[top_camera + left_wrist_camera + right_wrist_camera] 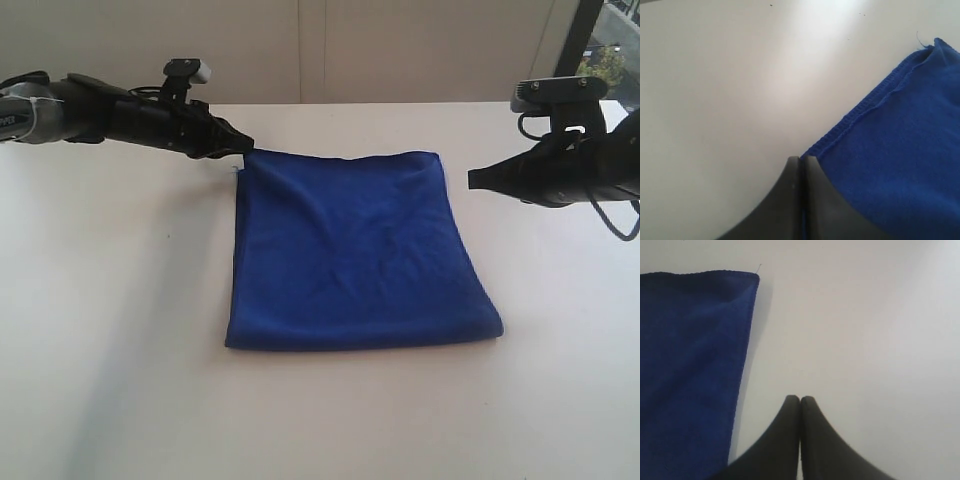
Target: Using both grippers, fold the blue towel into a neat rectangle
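The blue towel [355, 250] lies on the white table as a folded, roughly square pad with soft creases. My left gripper [245, 143] is at its far left corner, jaws shut. In the left wrist view the stitched edge of the towel [905, 150] runs right up to the left gripper [801, 159], and a thin blue streak shows between the fingers. My right gripper [472, 180] hovers just off the far right corner, shut and empty. In the right wrist view the right gripper [800, 399] is over bare table, apart from the towel [690, 365].
The white table [120, 350] stretches around the towel on all sides. A pale wall stands behind the table's far edge, and a dark window frame [585, 40] sits at the back right.
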{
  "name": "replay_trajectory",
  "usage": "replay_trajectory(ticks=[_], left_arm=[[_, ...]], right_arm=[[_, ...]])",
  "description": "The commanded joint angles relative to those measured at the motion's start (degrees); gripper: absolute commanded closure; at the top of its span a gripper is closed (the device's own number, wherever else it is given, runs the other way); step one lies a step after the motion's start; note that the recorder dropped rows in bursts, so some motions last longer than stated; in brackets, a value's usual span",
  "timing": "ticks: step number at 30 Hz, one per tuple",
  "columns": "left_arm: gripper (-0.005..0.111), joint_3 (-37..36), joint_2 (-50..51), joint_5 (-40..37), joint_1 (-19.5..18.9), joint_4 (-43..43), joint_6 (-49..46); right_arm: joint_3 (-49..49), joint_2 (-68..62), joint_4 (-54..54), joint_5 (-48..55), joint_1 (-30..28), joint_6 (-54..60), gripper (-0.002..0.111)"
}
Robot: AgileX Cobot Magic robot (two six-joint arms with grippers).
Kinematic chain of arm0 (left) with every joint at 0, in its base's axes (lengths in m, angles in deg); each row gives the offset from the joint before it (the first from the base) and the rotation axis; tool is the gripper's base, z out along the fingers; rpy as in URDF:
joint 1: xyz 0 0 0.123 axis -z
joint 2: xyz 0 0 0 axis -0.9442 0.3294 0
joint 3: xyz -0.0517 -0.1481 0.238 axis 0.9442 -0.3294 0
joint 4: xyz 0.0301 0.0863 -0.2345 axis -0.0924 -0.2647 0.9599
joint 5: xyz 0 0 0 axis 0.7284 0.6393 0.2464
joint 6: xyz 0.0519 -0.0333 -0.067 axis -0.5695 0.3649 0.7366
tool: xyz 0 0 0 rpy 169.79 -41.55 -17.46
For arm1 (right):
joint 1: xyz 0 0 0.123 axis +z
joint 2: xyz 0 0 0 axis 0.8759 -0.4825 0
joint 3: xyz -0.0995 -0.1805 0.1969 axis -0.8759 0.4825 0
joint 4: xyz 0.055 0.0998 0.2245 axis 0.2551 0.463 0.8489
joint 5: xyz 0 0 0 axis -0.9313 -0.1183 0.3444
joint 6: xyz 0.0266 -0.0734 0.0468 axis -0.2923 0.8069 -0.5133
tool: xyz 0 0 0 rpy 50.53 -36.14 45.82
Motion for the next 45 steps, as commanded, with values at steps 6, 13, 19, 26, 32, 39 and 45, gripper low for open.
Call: replay_trajectory(ticks=[6,13,19,26,32,39,45], left_arm=[[0.107,0.16,-2.64,-1.53,-0.20,-2.07,2.13],[0.107,0.16,-2.50,0.34,-0.29,-9.54,8.03],[0.107,0.16,-2.50,0.67,-0.29,-10.46,8.90],[0.107,0.16,-2.62,-0.55,-0.29,-8.89,9.06],[0.107,0.16,-4.08,-3.93,-0.10,-7.80,8.82],[0.107,0.16,-4.87,-3.96,-0.10,-8.20,8.92],[0.107,0.16,-4.87,-5.12,-0.21,-9.57,11.01]], right_arm=[[-0.12,-0.19,-0.60,-0.66,-0.50,0.67,0.108],[-0.12,-0.19,-0.60,-0.66,-0.50,0.67,0.108],[-0.12,-0.19,-0.60,-0.66,-0.50,0.67,0.108],[-0.12,-0.19,-0.60,-0.66,-0.50,0.67,0.108],[-0.12,-0.19,-0.60,-0.66,-0.50,0.67,0.108],[-0.12,-0.19,-0.60,-0.66,-0.50,0.67,0.108],[-0.12,-0.19,-0.60,-0.66,-0.50,0.67,0.108]])
